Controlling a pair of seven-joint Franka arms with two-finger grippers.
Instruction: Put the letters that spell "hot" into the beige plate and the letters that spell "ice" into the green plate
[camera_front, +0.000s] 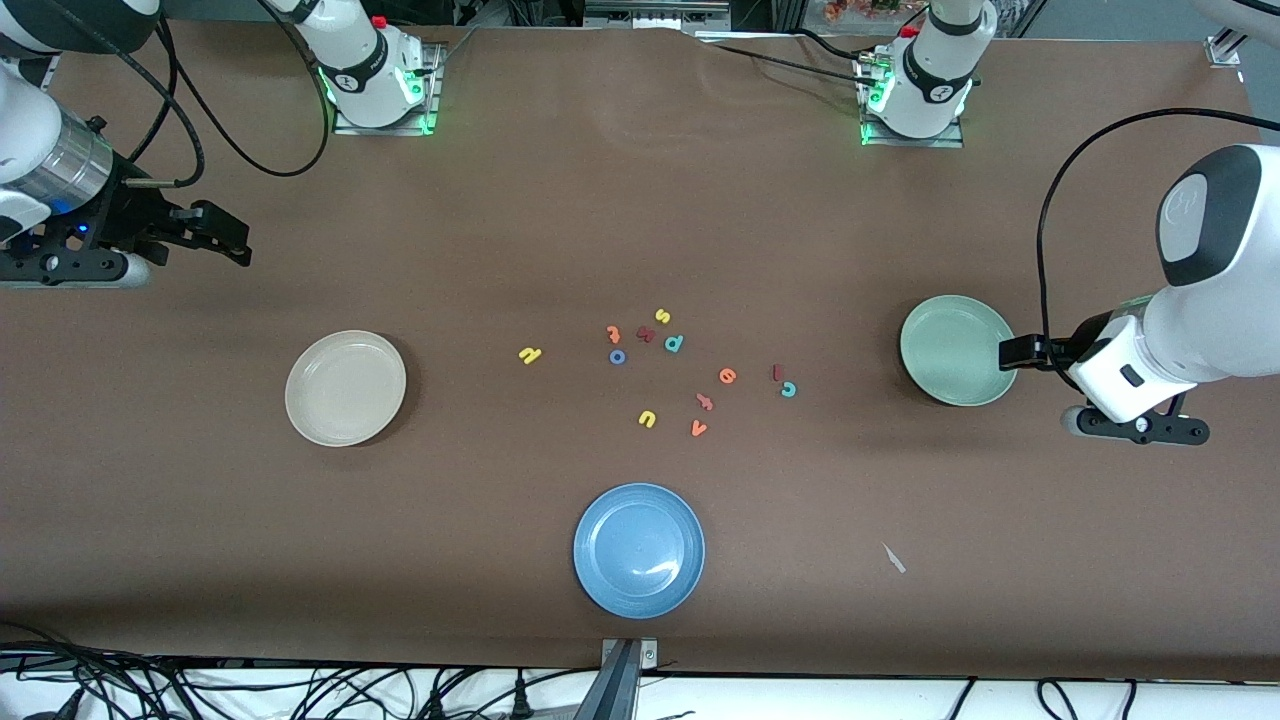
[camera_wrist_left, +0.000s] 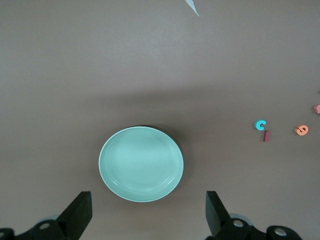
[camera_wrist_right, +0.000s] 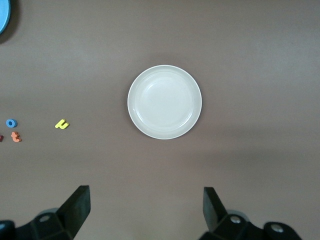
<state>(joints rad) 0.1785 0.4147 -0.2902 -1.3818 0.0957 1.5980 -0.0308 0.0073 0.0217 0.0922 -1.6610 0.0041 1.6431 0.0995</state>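
The beige plate (camera_front: 345, 388) (camera_wrist_right: 164, 101) lies toward the right arm's end, the green plate (camera_front: 955, 350) (camera_wrist_left: 141, 163) toward the left arm's end. Both hold nothing. Between them lie the yellow "h" (camera_front: 529, 354) (camera_wrist_right: 61, 124), blue "o" (camera_front: 617, 356) (camera_wrist_right: 11, 122) and orange "t" (camera_front: 613, 334) (camera_wrist_right: 16, 136). Closer to the green plate are the orange "e" (camera_front: 727, 375) (camera_wrist_left: 301, 130), dark red "i" (camera_front: 777, 372) (camera_wrist_left: 266, 135) and teal "c" (camera_front: 788, 389) (camera_wrist_left: 260, 125). My left gripper (camera_front: 1008, 353) (camera_wrist_left: 149, 210) hangs open over the green plate's rim. My right gripper (camera_front: 232, 235) (camera_wrist_right: 146, 207) hangs open over bare table.
A blue plate (camera_front: 638, 550) (camera_wrist_right: 2, 15) sits near the front edge. Other letters are mixed in: yellow "s" (camera_front: 662, 316), yellow "u" (camera_front: 647, 419), teal "p" (camera_front: 674, 343), orange "v" (camera_front: 698, 428), an irregular dark red one (camera_front: 645, 334). A white scrap (camera_front: 893, 558) lies nearby.
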